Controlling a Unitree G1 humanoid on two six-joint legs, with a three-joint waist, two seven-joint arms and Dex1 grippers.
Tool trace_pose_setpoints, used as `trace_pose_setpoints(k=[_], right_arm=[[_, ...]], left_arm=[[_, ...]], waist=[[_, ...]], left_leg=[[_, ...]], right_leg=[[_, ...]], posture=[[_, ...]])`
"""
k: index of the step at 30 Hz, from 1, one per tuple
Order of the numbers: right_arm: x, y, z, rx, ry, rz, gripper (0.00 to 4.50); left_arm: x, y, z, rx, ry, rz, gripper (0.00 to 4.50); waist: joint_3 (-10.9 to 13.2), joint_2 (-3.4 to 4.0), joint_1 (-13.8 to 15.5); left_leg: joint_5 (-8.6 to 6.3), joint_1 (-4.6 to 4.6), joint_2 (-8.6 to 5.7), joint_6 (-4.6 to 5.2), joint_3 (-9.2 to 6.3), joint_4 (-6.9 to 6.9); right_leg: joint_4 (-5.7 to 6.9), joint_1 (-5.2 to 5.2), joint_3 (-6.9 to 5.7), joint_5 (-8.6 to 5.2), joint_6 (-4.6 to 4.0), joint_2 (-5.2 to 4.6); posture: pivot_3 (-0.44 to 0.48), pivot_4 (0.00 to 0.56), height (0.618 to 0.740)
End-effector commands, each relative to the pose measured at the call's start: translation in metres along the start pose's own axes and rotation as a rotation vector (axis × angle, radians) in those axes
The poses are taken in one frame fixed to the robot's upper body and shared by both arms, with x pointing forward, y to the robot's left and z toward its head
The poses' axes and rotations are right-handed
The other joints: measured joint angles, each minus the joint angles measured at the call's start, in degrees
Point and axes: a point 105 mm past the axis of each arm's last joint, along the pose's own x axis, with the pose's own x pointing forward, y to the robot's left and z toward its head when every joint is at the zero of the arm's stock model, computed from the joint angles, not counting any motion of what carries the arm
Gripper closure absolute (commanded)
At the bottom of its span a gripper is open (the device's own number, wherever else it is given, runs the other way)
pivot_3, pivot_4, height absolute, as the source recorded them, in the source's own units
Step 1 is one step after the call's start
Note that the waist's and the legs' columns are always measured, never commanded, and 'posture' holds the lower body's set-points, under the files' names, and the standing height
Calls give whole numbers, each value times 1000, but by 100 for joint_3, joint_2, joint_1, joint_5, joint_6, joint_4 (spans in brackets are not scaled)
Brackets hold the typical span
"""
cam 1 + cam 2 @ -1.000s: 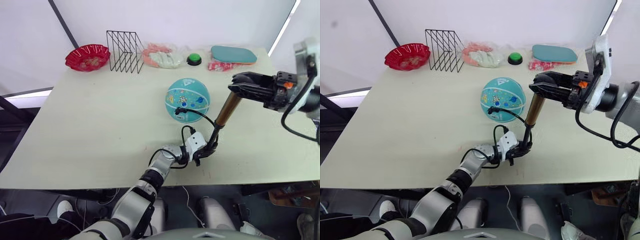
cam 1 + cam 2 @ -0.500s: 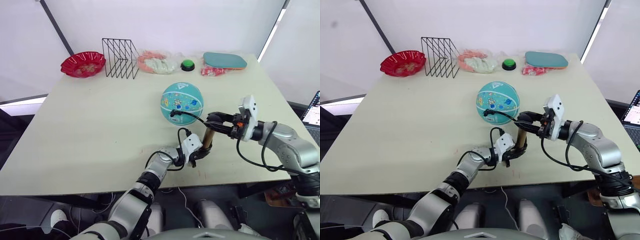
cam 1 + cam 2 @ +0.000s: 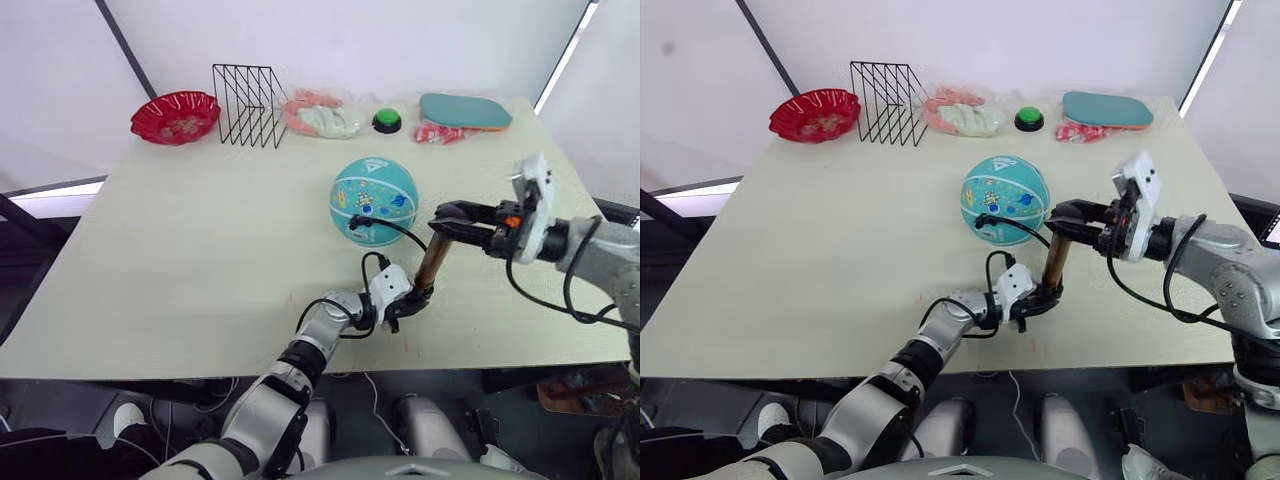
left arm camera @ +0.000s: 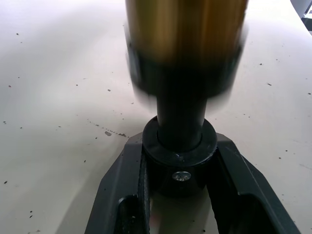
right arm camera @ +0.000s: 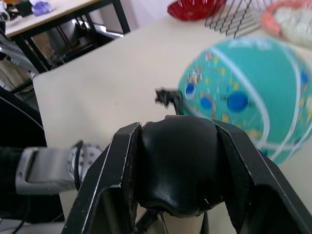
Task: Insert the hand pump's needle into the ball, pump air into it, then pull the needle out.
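Left gripper [image 3: 408,300] low at the near edge of the table [image 3: 200,250], fingers clamped on the black base fitting of the hand pump [image 3: 432,262]; the left wrist view has both fingers pressed against that round collar, bronze barrel rising straight above it. Pump stands on the tabletop, leaning slightly toward the robot's right. Right gripper [image 3: 447,219] comes in from the right side, level with the pump's top, fingers closed around the black T-handle; in the right wrist view the rounded handle sits wedged between both fingers. A thin black hose [image 3: 395,228] arcs from the pump toward the ball [image 3: 373,198], which rests on the table just beyond and to the left of the pump, near the table's middle. The hose ends in a small black fitting against the ball's near side; the needle itself is too small to make out, so cannot tell how deep it sits. Ball teal with white seams and small coloured prints. Along the far edge, left to right: a red bowl [image 3: 175,114], a black wire rack [image 3: 248,103], a clear bag with pink and pale contents [image 3: 320,115], a green button on a black base [image 3: 387,121], and a teal oval paddle [image 3: 465,110] lying over a red-and-white packet [image 3: 437,133].
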Motion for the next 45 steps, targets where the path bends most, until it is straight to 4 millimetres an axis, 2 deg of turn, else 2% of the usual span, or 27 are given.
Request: trace_pose_setpoints(k=[1,7,9,12,19,21,26,29,30,33,35,38,41,45], right_arm=[[-20,10,66,-172,-140,-31,2864],[-32,19,110,-208,-217,-34,2864],[-33,21,115,-203,-223,-33,2864],[-28,20,102,-202,-162,-33,2864],[-11,8,29,-116,60,-25,2864],[-6,4,13,-85,69,-21,2864],[15,-5,-41,7,102,-20,2864],[32,-7,-110,107,212,-26,2864],[34,-5,-126,121,245,-27,2864],[39,0,-142,126,263,-10,2864],[41,5,-141,120,255,14,2864],[40,2,-124,85,214,13,2864],[35,-8,-82,24,121,-12,2864],[24,-6,-36,-46,46,-5,2864]], left_arm=[[-10,-13,-42,-88,130,-17,3447],[-11,-13,-43,-90,131,-20,3447],[-11,-13,-43,-91,131,-20,3447],[-11,-14,-43,-93,130,-23,3447],[-11,-15,-44,-96,131,-22,3447],[-11,-15,-44,-96,131,-21,3447],[-10,-15,-44,-97,133,-18,3447],[-10,-14,-43,-93,132,-17,3447],[-10,-14,-43,-92,133,-17,3447],[-12,-13,-45,-96,135,-13,3447],[-13,-13,-45,-99,137,-10,3447],[-13,-12,-45,-97,138,-9,3447],[-12,-12,-45,-98,139,-8,3447],[-11,-13,-45,-99,138,-9,3447]], waist=[[25,10,3],[43,5,8],[43,4,14],[42,5,17],[3,0,-17],[-10,-17,-51],[-64,-65,-143],[-88,-66,-152],[-112,-71,-154],[-143,-72,-148],[-143,-73,-146],[-145,-67,-149],[-136,-58,-143],[-104,-33,-120]], left_leg=[[0,1,1,0,3,2],[0,-10,1,1,9,4],[1,-29,1,1,7,7],[1,-47,1,1,5,8],[1,-30,4,1,8,8],[0,1,11,1,12,5],[-1,42,28,0,7,-3],[-1,52,29,-1,8,-3],[-1,52,29,-1,8,-3],[-2,68,29,-1,5,-16],[-1,69,29,-1,5,-16],[-2,80,29,-2,7,-20],[-2,81,29,-2,3,-23],[-2,58,22,-2,0,-20]], right_leg=[[0,0,1,0,0,0],[1,-12,5,1,1,-3],[1,-25,3,2,1,-3],[1,-38,2,16,23,-3],[2,-29,3,15,23,0],[2,-8,5,1,1,6],[1,27,-5,-2,-1,16],[1,38,-5,-2,-1,14],[1,38,-5,-2,-1,15],[1,50,-8,-5,-7,17],[1,50,-8,-5,-7,17],[1,57,-6,-6,-8,17],[1,56,-8,-7,-9,16],[-3,43,-8,-7,-9,10]], posture=[[0,150,740],[0,150,740],[0,150,740],[0,150,740],[0,150,740],[0,150,740],[0,150,740],[0,150,740],[0,150,740],[0,150,740],[0,150,740],[0,150,740],[0,150,740],[0,150,740]])
